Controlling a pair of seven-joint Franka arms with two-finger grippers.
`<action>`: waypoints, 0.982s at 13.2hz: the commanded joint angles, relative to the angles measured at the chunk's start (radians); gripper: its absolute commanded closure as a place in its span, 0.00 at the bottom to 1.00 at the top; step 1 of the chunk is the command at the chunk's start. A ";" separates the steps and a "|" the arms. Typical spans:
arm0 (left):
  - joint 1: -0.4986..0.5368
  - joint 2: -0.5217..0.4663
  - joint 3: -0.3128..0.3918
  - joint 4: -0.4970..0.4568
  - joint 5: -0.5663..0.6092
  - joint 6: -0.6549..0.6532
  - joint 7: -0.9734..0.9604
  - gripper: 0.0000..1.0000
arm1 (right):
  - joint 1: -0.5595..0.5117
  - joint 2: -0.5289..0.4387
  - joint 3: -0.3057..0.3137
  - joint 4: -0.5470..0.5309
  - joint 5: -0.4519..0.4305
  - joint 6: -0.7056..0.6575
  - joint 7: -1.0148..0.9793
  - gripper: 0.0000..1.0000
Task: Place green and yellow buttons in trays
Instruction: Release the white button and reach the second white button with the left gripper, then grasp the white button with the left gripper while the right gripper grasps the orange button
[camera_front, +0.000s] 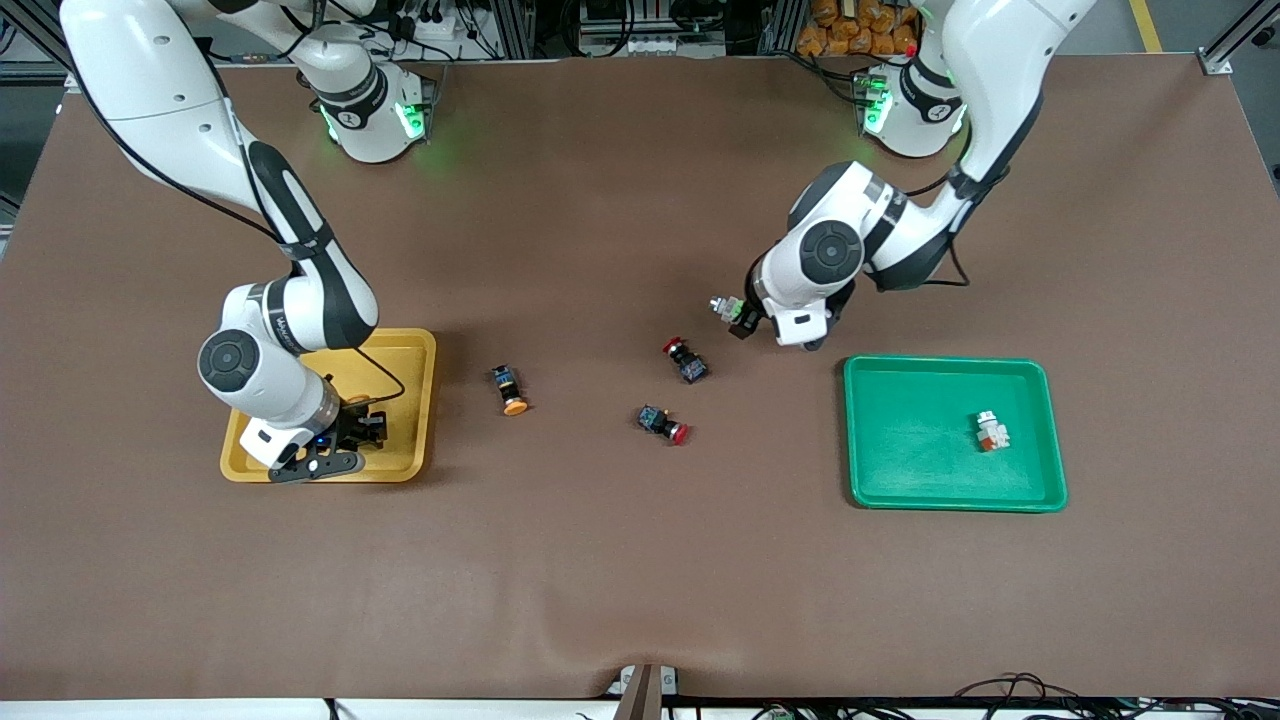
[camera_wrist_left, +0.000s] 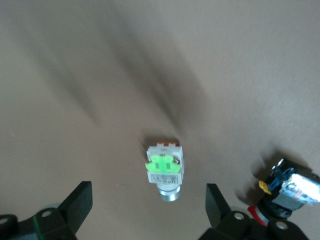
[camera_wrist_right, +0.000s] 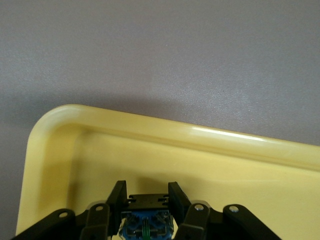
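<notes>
Nearest my front camera lie both trays. From largest down: the brown surface (camera_front: 620, 580), then the green tray (camera_front: 900, 480) at the left arm's end, holding one whitish-grey green button (camera_front: 992, 431). At the right arm's end sits the yellow tray (camera_front: 415, 400); over it I see my right pincer (camera_wrist_right: 145, 200) clamped narrowly on a black-and-blue button (camera_wrist_right: 146, 220). My left pincer (camera_wrist_left: 145, 210) hangs spread wide over a second green button (camera_wrist_left: 165, 170), holding nothing. That button lies on its side, its metal end pointing toward the pincer. Between the trays, a yellow-capped button (camera_front: 509, 391) lies with its cap toward the camera, near two red-capped switches (camera_front: 663, 423).
</notes>
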 joint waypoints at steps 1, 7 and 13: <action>-0.024 0.052 0.006 -0.004 0.001 0.078 -0.036 0.00 | -0.022 0.007 0.019 -0.001 -0.011 0.021 -0.029 0.35; -0.026 0.120 0.012 -0.012 0.050 0.129 -0.041 0.00 | -0.022 0.000 0.019 -0.012 -0.011 0.027 -0.038 0.20; -0.027 0.138 0.023 -0.013 0.054 0.130 -0.039 0.61 | -0.002 -0.107 0.031 0.006 -0.002 -0.174 -0.018 0.18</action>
